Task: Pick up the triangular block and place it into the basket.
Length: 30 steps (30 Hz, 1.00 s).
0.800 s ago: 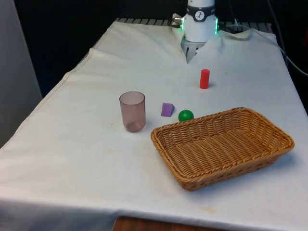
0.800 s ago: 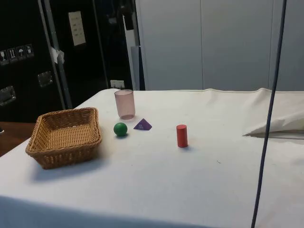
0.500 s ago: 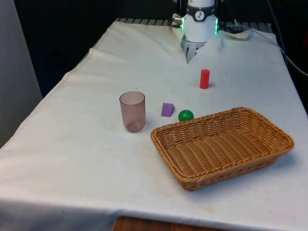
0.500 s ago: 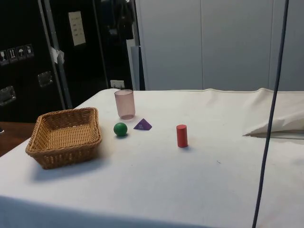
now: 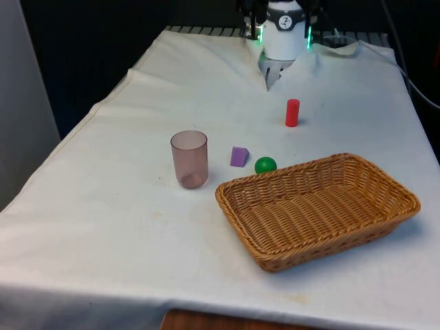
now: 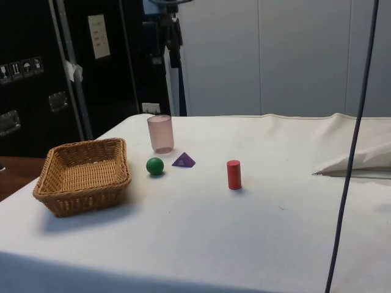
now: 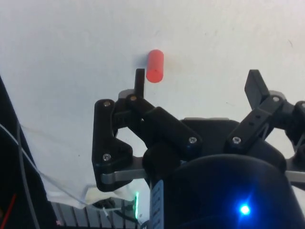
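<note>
White-clothed counter (image 5: 137, 227) bore the purple triangular block (image 5: 238, 157), apex up, beside the basket (image 5: 317, 206); end effector (image 7: 198, 81) hung spread wide.

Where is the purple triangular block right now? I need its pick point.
In the front view the purple triangular block sits mid-table between the pink cup and the green ball, just beyond the basket.

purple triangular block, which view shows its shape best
The side view: the purple triangular block shows its pointed profile there, between the green ball and red cylinder. The front view shows it end-on, looking boxier.
</note>
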Tool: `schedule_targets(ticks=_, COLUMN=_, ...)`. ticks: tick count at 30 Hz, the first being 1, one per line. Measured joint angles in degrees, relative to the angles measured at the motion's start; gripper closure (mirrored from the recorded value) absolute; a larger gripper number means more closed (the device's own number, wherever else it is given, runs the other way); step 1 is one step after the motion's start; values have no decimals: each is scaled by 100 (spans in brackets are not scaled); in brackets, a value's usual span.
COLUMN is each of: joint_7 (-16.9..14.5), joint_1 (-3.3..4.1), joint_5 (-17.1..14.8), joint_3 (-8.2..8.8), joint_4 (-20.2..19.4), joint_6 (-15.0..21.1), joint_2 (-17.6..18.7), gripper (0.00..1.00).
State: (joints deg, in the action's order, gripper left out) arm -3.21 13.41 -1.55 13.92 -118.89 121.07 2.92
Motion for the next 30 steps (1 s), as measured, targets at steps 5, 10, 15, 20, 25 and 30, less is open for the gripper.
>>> schedule_targets(ticks=5, joint_7=-6, joint_1=0, joint_5=11, joint_3=6, joint_4=-241, joint_6=292, joint_2=-6, gripper=0)
schedule_targets(ticks=10, joint_7=-63, joint_1=0, joint_5=17, joint_3=17, joint_4=-418, joint_6=544, joint_2=0, gripper=0)
schedule_targets(ticks=15, joint_7=-172, joint_1=0, joint_5=11, joint_3=40, joint_4=-550, joint_6=808, joint_2=80, gripper=0)
schedule_targets(ticks=20, joint_7=-235, joint_1=0, joint_5=11, joint_3=40, joint_4=-602, joint_6=1094, joint_2=286, gripper=0)
schedule_targets(ticks=25, joint_7=-235, joint_1=0, joint_5=11, joint_3=40, joint_4=-636, joint_6=1261, joint_2=401, gripper=0)
schedule_targets(ticks=30, joint_7=-252, joint_1=0, joint_5=-52, joint_3=17, joint_4=-722, joint_6=1438, joint_2=487, gripper=0)
